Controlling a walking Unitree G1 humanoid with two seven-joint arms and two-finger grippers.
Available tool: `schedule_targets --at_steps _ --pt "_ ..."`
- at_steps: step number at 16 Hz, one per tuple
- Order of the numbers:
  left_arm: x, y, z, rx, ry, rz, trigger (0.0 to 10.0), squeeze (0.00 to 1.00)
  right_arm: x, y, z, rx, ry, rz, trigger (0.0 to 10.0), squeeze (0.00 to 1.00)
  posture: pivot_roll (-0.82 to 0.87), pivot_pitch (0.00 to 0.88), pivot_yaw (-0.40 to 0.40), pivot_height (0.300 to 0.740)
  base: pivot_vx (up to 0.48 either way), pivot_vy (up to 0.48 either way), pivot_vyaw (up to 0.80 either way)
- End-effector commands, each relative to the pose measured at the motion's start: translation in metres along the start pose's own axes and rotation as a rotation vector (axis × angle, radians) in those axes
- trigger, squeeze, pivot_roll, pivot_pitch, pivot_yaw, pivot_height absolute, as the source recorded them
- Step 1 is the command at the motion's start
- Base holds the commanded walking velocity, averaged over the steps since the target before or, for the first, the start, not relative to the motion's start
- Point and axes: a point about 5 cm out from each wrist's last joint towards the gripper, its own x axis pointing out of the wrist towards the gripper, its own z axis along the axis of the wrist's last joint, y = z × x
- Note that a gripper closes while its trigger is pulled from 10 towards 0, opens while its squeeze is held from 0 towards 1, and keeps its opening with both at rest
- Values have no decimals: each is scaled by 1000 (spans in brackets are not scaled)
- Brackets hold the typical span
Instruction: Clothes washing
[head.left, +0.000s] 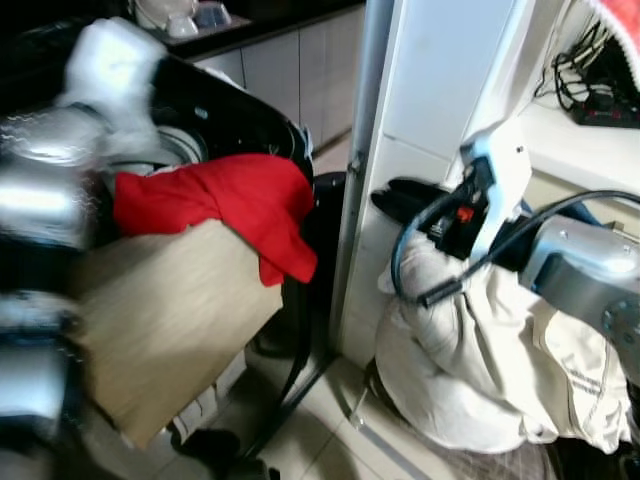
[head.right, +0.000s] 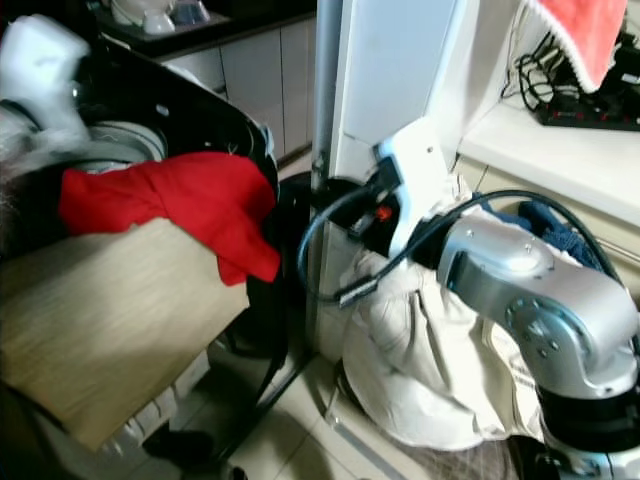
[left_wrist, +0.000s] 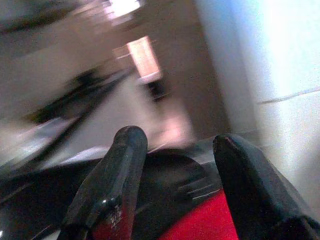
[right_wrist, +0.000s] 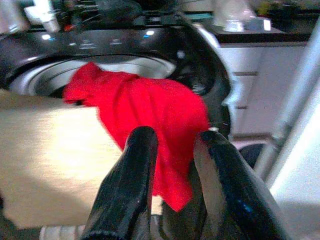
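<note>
We are in a utility corner with pale floor tiles (head.left: 330, 400) and a white cabinet panel (head.left: 440, 90), dark kitchen units behind. The largest thing is the black top-loading washing machine (head.left: 250, 120), its round drum opening (right_wrist: 100, 70) uncovered. Against its front stands a broad beige board (head.left: 160, 320), reaching down the outside towards the floor. Beside the cabinet a cream garment (head.left: 470, 370) sits heaped in a pile on a chair, with something blue just behind it. Draped over the machine's rim, partly on top of the beige board, is the red garment (head.left: 240, 205); only its upper edge reaches the drum, the rest hangs outside.

Our left tool (left_wrist: 175, 170) hovers just above the red garment near the rim, its 2 fingers spread and holding nothing. Our right tool (right_wrist: 172, 170) points towards the machine from beside the cream heap, fingers parted only slightly, also holding nothing.

We judge loading barely begun: 1 piece lies half in at best, the cream pile waits untouched.
</note>
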Motion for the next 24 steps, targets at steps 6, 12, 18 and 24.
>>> schedule_targets --at_steps 6,12,18,24 --pt "2 -71 -32 -7 138 -317 10000 0 -15 -1 -7 -29 46 8 10000 0 -90 0 20 740 0 0 0" --pt "-1 -56 -52 245 303 -192 10000 0 -15 2 -8 -40 56 36 10000 0 -90 0 19 740 0 0 0" --pt "-5 -47 -66 210 408 -110 10000 0 -14 2 -8 -34 65 53 10000 0 -85 0 15 740 0 0 0" --pt "-5 -47 -67 182 420 -119 0 0 -15 5 -8 -43 73 81 10000 0 -85 0 16 740 0 0 0"
